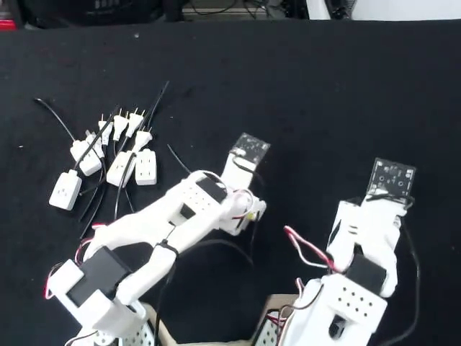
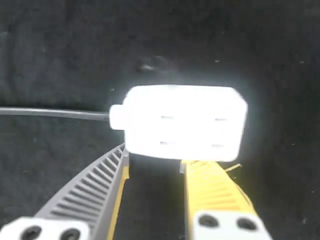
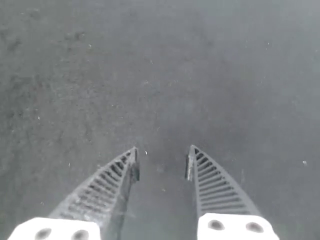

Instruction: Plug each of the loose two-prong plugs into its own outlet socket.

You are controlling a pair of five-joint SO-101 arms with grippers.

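A white outlet socket (image 2: 182,122) with a black cord lies face up on the black cloth in the left wrist view. My left gripper (image 2: 153,161) is open, with both fingertips against the socket's near edge and nothing between them. In the high view the left arm (image 1: 187,209) covers that socket at the table's middle. Several more white sockets (image 1: 121,169) and two-prong plugs (image 1: 135,121) with black cords lie in a cluster at the left. My right gripper (image 3: 162,161) hovers open over bare cloth, and its arm (image 1: 367,231) is at the right.
The black cloth (image 1: 324,86) covers the whole table. A loose black cord (image 1: 180,160) runs from the cluster toward the left arm. Red and white wires hang beside the right arm's base (image 1: 306,252). Shelving shows beyond the far edge.
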